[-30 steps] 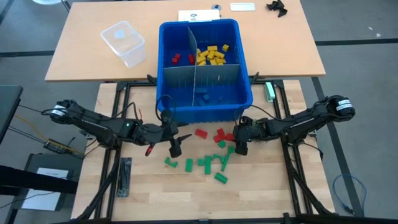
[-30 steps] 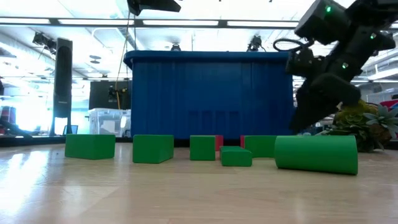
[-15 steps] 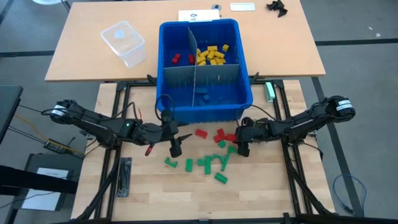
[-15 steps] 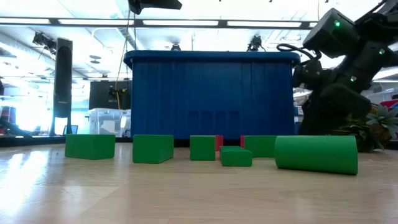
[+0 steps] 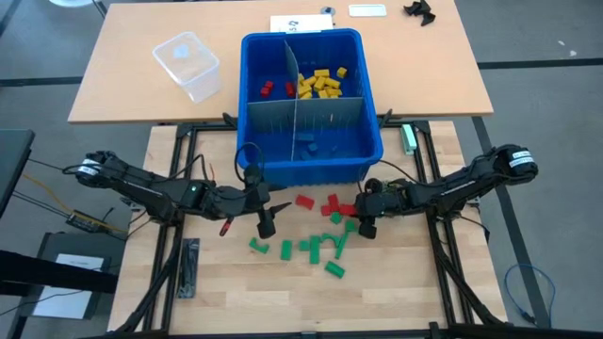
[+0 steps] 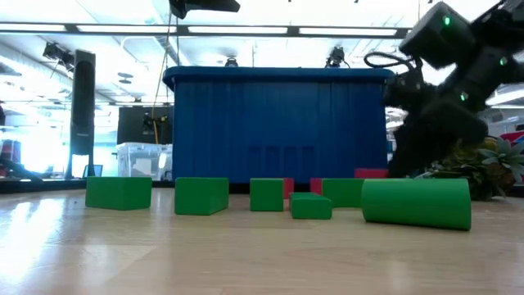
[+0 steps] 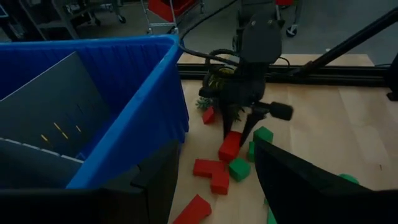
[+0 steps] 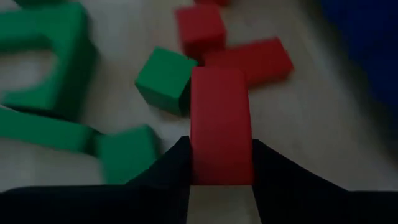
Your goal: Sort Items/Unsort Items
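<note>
The right claw (image 5: 366, 222) is clamped on a red block (image 8: 219, 124), its two dark fingers (image 8: 163, 167) pressed against the block's long sides. In the right wrist view the block stands lengthwise between them, and in the left wrist view it hangs between the fingers just above the desk (image 5: 396, 282). Just ahead of this claw lie a green cube (image 8: 163, 79), a flat red block (image 8: 252, 60) and another small red block (image 8: 199, 26); off to one side sit more green blocks (image 8: 43, 53).

The left claw (image 5: 266, 223) hovers high over the desk, well apart from the right one, its fingers spread with nothing between them. Between the two claws lie a red block (image 5: 303, 201) and a scatter of green blocks (image 5: 315, 248).

Behind both claws stands the blue bin (image 5: 372, 141), split by grey dividers (image 5: 293, 75). One far compartment holds yellow blocks (image 5: 322, 83), the one next to it a few red blocks (image 5: 268, 88).
</note>
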`<state>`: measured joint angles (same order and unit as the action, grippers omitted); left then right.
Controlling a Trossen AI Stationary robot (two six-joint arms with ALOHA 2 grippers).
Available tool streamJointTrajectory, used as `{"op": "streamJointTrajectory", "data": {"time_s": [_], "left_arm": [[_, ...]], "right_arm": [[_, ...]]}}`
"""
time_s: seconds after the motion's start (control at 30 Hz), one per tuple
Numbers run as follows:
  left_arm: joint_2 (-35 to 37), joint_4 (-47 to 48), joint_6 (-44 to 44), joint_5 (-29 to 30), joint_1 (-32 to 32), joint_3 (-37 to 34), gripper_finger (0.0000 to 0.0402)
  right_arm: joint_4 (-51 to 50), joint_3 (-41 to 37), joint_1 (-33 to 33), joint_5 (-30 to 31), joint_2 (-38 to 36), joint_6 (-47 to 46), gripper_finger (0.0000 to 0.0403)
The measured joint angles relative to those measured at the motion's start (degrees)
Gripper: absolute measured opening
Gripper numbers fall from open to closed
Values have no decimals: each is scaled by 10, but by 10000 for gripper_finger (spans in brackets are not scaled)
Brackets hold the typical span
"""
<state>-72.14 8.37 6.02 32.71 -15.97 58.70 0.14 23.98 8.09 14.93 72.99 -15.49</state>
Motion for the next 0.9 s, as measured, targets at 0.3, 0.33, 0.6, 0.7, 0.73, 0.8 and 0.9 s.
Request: {"op": "streamJointTrajectory", "data": {"time_s": [0.3, 0.33, 0.6, 0.7, 0.73, 0.8, 0.9], "left_arm": [[0, -5, -63, -15, -3, 0, 217], [0, -8, -73, -24, -3, 0, 217], [-15, -32, -188, -42, -29, 0, 217], [-37, -70, -269, -45, -46, 0, 217], [-47, -88, -300, -46, -52, 0, 217], [-68, -117, -352, -47, -61, 0, 217], [-103, -169, -411, -47, -68, 0, 217]], "right_arm": [[-154, 175, 68, -17, 0, -45, 130], [-168, 196, 74, -17, 0, -49, 130], [-168, 306, 94, -39, 0, -72, 130], [-122, 315, 93, -61, 0, -85, 130], [-102, 316, 93, -70, 0, -88, 130], [-76, 316, 93, -88, 0, -95, 130], [-51, 316, 93, -104, 0, -108, 130]]}}
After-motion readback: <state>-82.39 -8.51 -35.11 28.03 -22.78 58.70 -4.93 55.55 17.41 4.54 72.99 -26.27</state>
